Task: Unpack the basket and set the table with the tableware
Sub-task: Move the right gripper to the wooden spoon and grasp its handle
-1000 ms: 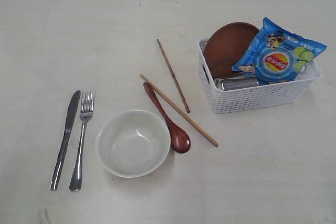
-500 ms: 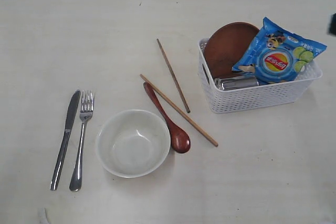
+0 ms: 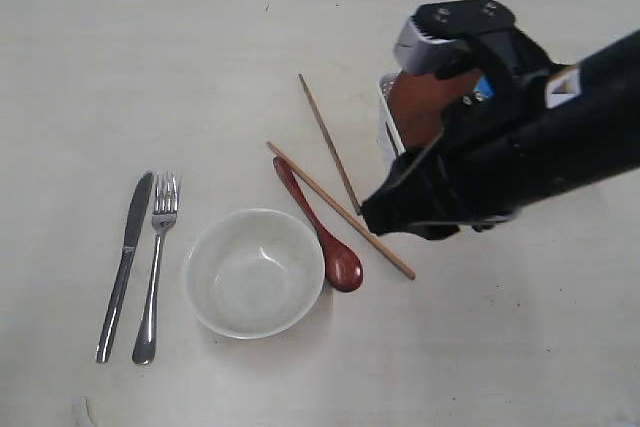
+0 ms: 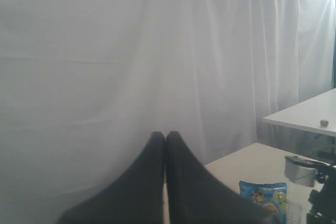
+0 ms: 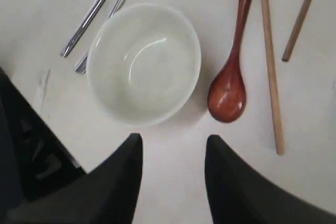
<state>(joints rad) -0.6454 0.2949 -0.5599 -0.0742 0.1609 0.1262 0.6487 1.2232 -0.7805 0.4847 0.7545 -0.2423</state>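
Observation:
On the table (image 3: 200,67) lie a steel knife (image 3: 125,262) and fork (image 3: 155,267), a white bowl (image 3: 255,272), a dark red wooden spoon (image 3: 320,237) and two chopsticks (image 3: 330,142) (image 3: 340,209). My right arm covers most of the white basket (image 3: 385,132); the brown plate (image 3: 420,107) shows in it. In the right wrist view my right gripper (image 5: 173,142) is open and empty above bare table, near the bowl (image 5: 144,61) and spoon (image 5: 231,82). The left gripper (image 4: 165,136) is shut, empty, facing a curtain.
A corner of the blue snack bag (image 3: 484,87) peeks out past the right arm; the left wrist view also catches the bag (image 4: 265,195). A second table (image 4: 310,114) stands beyond. Chopsticks (image 5: 270,66) lie beside the spoon.
The right arm has swung in from the right and now hangs over the basket. Its jaws have gone from shut to open. The tableware on the table has not moved.

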